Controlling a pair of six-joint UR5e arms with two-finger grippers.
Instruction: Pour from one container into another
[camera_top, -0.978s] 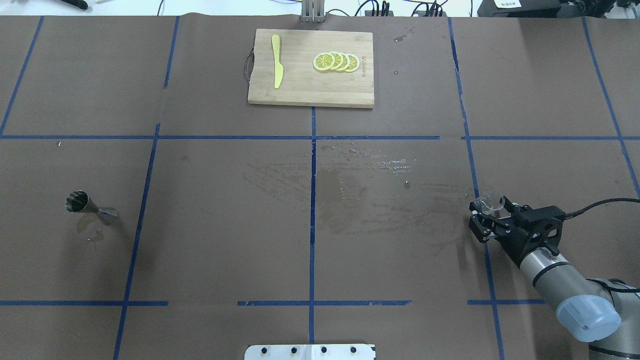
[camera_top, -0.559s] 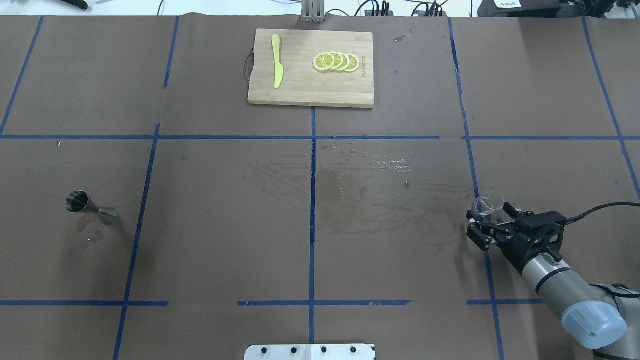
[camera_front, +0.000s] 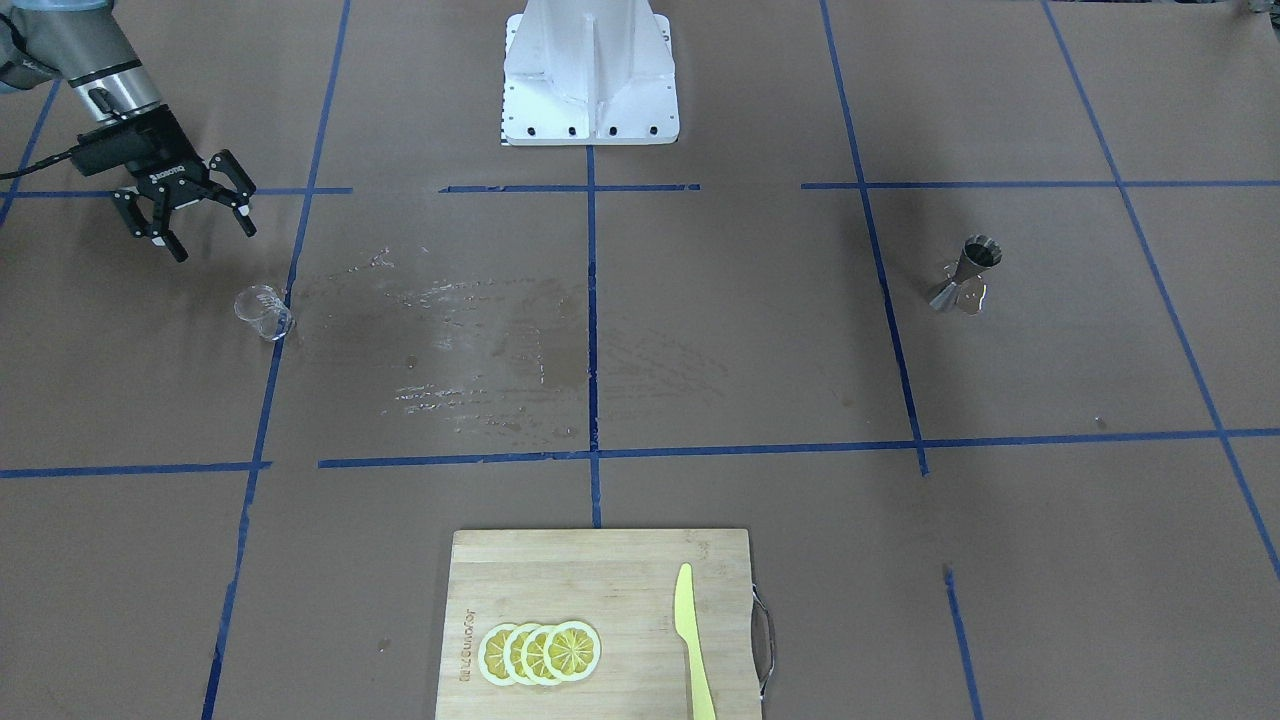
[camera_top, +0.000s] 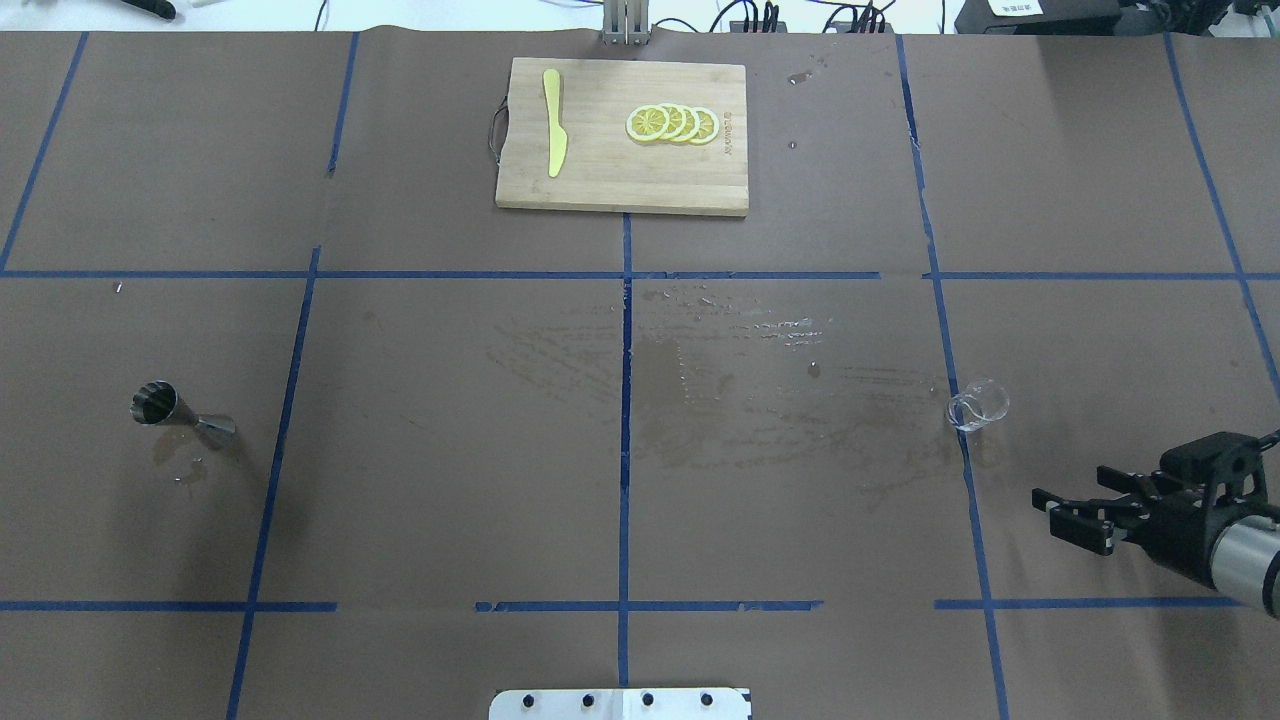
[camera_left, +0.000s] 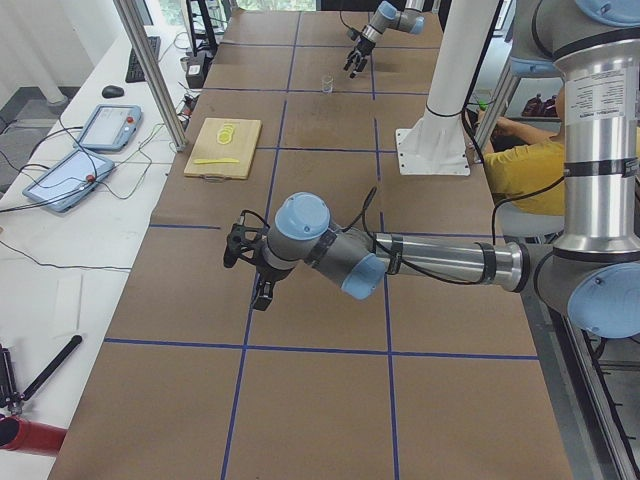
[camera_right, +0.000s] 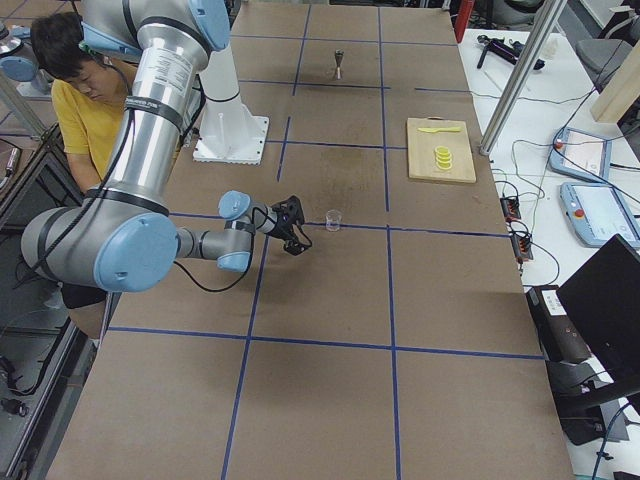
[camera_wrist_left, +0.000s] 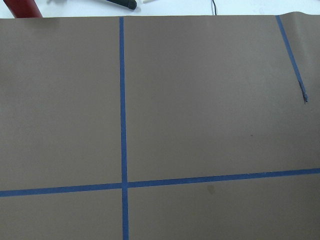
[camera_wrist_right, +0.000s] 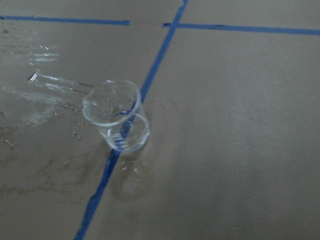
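The small clear glass cup (camera_top: 978, 408) stands upright on a blue tape line at the right of the table, also seen in the front view (camera_front: 263, 312) and close up in the right wrist view (camera_wrist_right: 116, 117). My right gripper (camera_top: 1050, 510) (camera_front: 212, 240) is open and empty, hanging apart from the cup on the robot's side of it. The steel hourglass jigger (camera_top: 170, 408) (camera_front: 968, 275) stands upright far off at the left of the table. My left gripper (camera_left: 248, 268) shows only in the left side view, and it is open. Its wrist view holds mostly brown paper and tape.
A wooden cutting board (camera_top: 610, 180) with lemon slices (camera_top: 672, 123) and a yellow knife (camera_top: 553, 120) lies at the far middle. Wet smears (camera_top: 720, 380) cover the paper between centre and cup. The robot's white base (camera_front: 590, 80) stands at the near edge. An operator (camera_right: 75, 70) sits behind it.
The right gripper let go of the glass cup and drew back toward the robot and to the right. The cup stays standing on the tape line. The jigger has not moved.
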